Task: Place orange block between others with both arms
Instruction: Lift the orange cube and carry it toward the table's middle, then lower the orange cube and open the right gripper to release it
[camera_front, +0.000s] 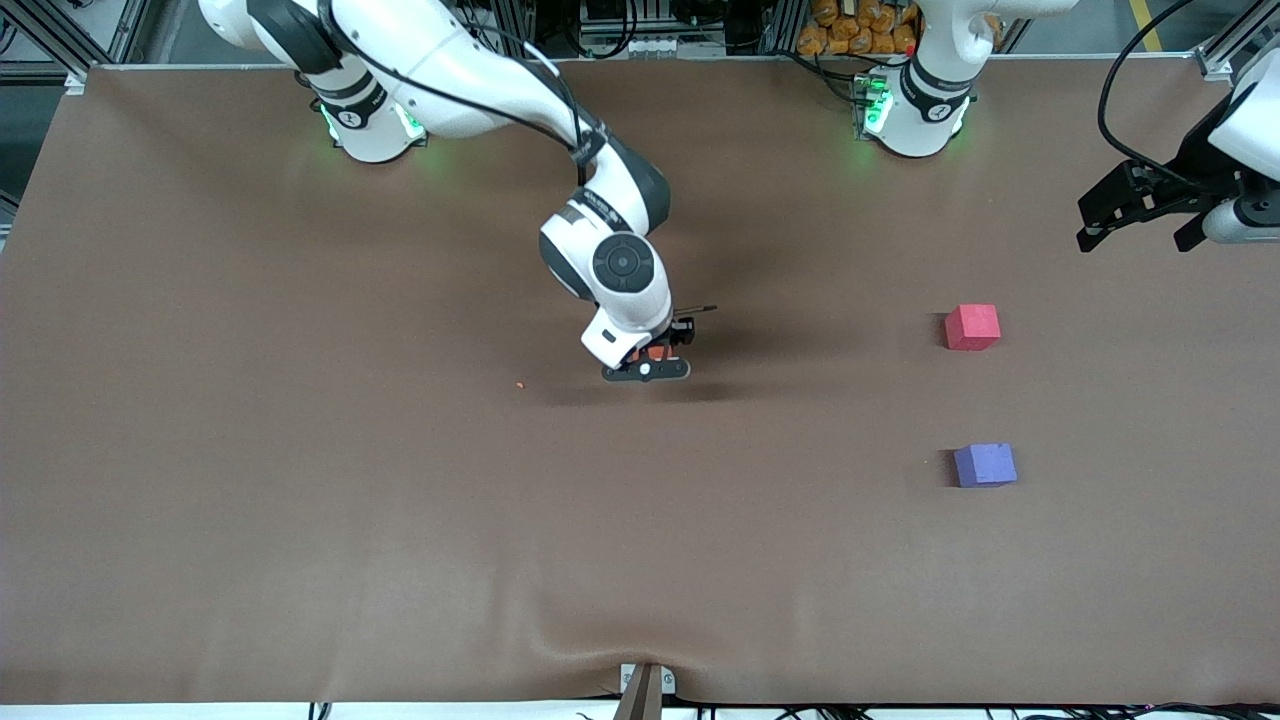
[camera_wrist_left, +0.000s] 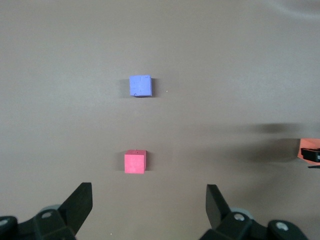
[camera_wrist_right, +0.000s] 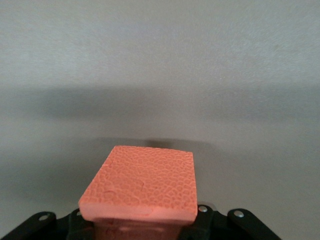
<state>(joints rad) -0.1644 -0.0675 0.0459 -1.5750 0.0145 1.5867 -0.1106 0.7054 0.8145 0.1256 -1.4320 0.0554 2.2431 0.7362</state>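
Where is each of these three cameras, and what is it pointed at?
Front view: high across the table, facing both arms' bases; right tool grips the orange block.
Left wrist view: above the red-pink cube and purple cube; open left tool shows.
Right wrist view: close above the orange block.
Front and left wrist views share both cubes.

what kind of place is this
Likely a robotics lab: two white arms bolted at a brown-covered table, the right claw gripping an orange block, with metal framing and cables around the edge.

Pebbled orange block; red-pink cube; purple cube; brown table.
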